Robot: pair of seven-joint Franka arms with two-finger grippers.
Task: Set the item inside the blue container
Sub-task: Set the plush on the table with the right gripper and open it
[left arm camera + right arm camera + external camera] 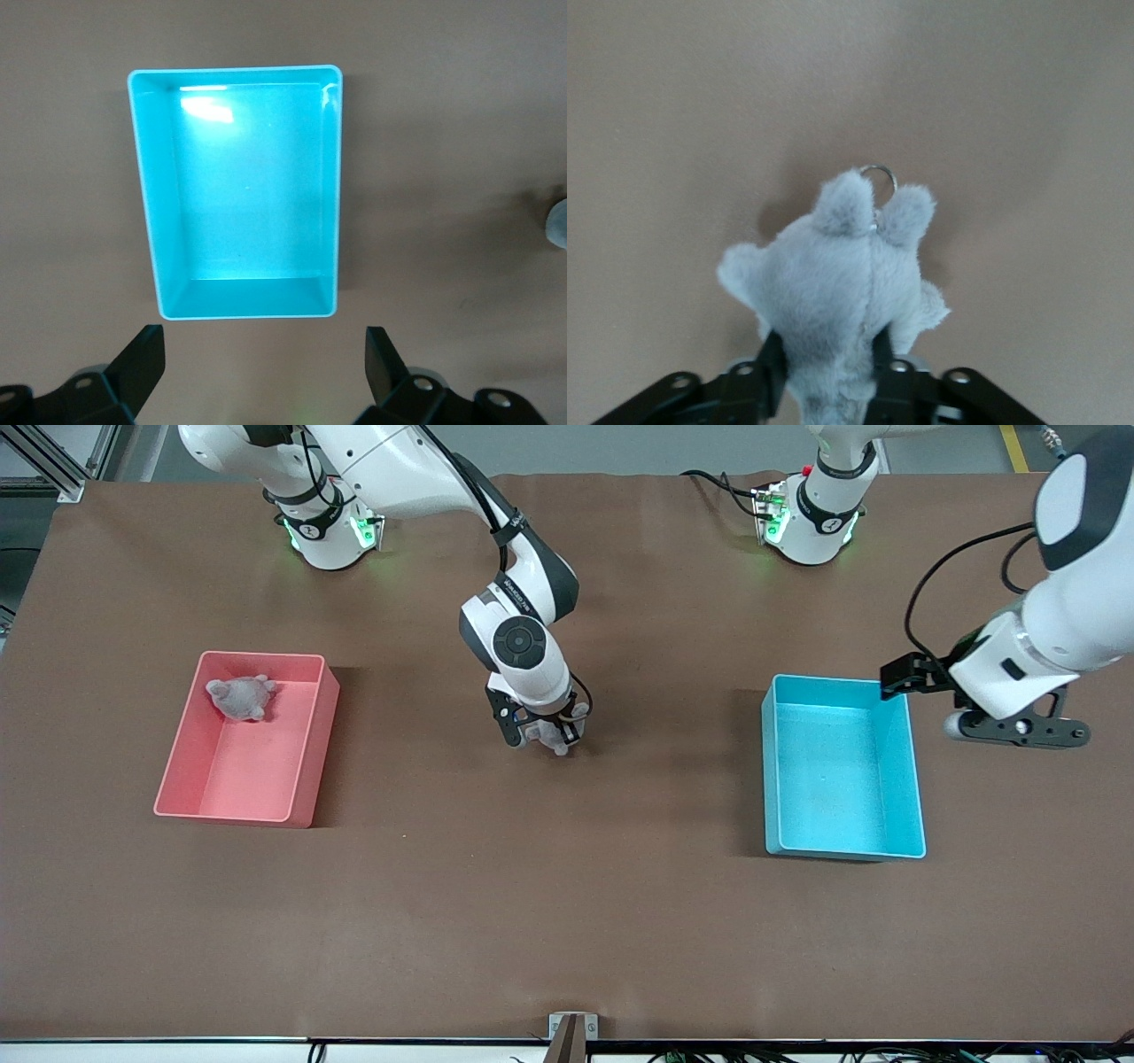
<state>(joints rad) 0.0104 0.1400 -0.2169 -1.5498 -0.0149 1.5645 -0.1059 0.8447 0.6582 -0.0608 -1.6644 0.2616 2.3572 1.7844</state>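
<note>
A pink-red bin holds a grey plush toy. Mid-worktop, the right gripper grasps a second grey plush keychain between its fingers. The blue container sits empty toward the left arm's end, beside the moving left gripper, fingers spread wide.

Non-task things on the brown table

A rectangular pink-red plastic bin sits toward the right arm's end, a grey plush toy in its corner.

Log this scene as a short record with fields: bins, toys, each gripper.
blue container: empty, toward the left arm's end
pink bin: holds a grey plush toy
second grey plush toy: between the right gripper's fingers, mid-table
right gripper: fingers around that toy
left gripper: open, moving beside the blue container
</note>
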